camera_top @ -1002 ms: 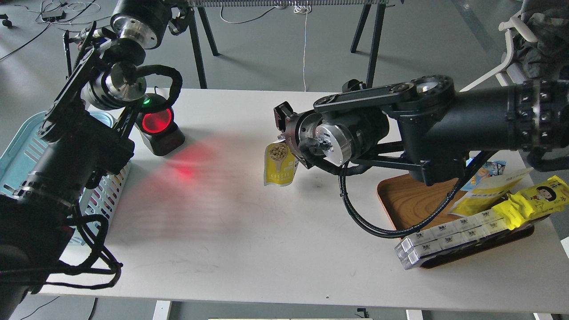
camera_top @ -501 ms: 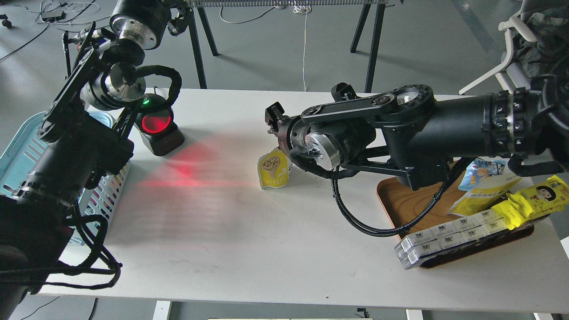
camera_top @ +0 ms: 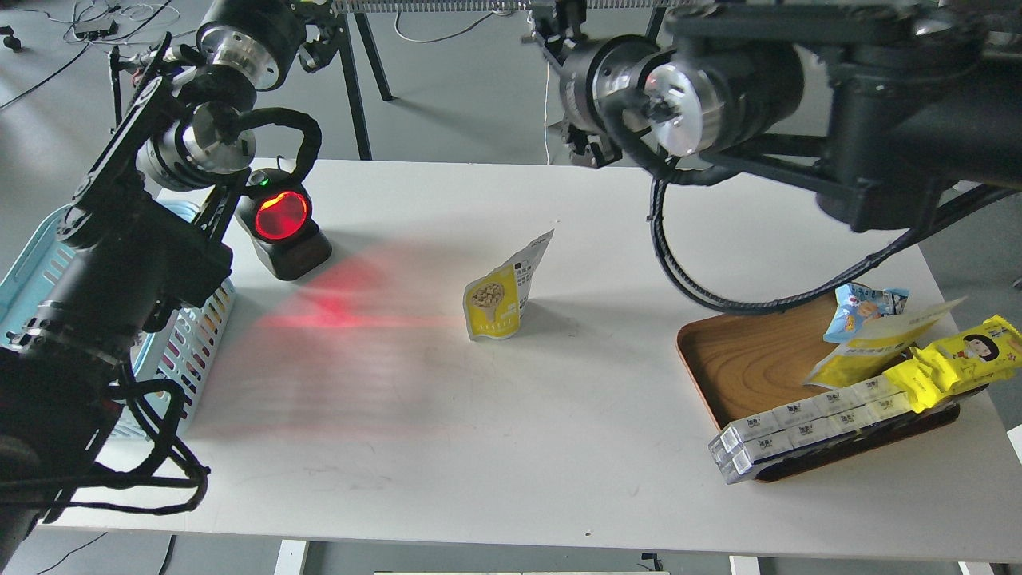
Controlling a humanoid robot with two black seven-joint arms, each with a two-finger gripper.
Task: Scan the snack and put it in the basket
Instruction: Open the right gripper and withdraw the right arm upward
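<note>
The snack (camera_top: 500, 292), a pouch with a white top and a yellow lower part, stands upright on the white table near its middle, free of both grippers. My right gripper (camera_top: 571, 84) is raised high above the table's far edge, well up and to the right of the pouch; its dark fingers stand apart and hold nothing. The light blue basket (camera_top: 36, 255) sits at the table's left edge, mostly behind my left arm. My left gripper (camera_top: 315, 44) is high at the back left, dark and too unclear to read.
A black scanner (camera_top: 282, 226) with a glowing red window stands at the back left and throws red light across the table towards the pouch. A brown wooden tray (camera_top: 746, 363) at the right holds other packets and white boxes.
My right gripper set the pouch down on the table, let go of it, and rose up and to the right. The pouch now stands alone. The left arm has barely moved.
</note>
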